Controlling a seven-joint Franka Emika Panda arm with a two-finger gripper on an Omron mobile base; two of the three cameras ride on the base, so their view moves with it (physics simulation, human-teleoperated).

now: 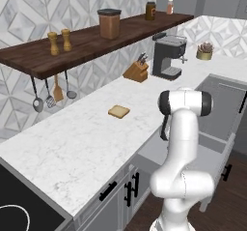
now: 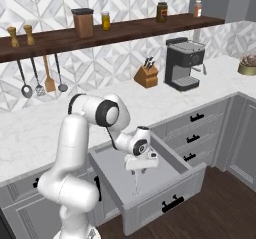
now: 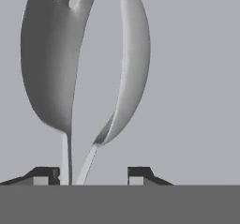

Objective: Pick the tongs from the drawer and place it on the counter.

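The white marble counter [image 1: 72, 148] carries a toast slice [image 1: 118, 111], a wooden knife block [image 1: 136, 70], a black coffee machine [image 1: 168, 56] and a small potted plant [image 1: 205, 51]. A dark wall shelf [image 1: 77, 49] holds what look like two wooden shakers [image 1: 59, 41], a brown canister [image 1: 109, 23] and jars [image 1: 151, 10].

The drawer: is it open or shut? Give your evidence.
Open. The drawer is pulled out from under the counter, its pale inside exposed, the pincer above it.

The tongs [image 3: 84, 73] are slim, silvery metal with two spoon-like heads on thin shafts, lying flat on the pale inside of the drawer [image 2: 165, 155]. The grey drawer stands pulled open below the white marble counter [image 1: 87, 138].
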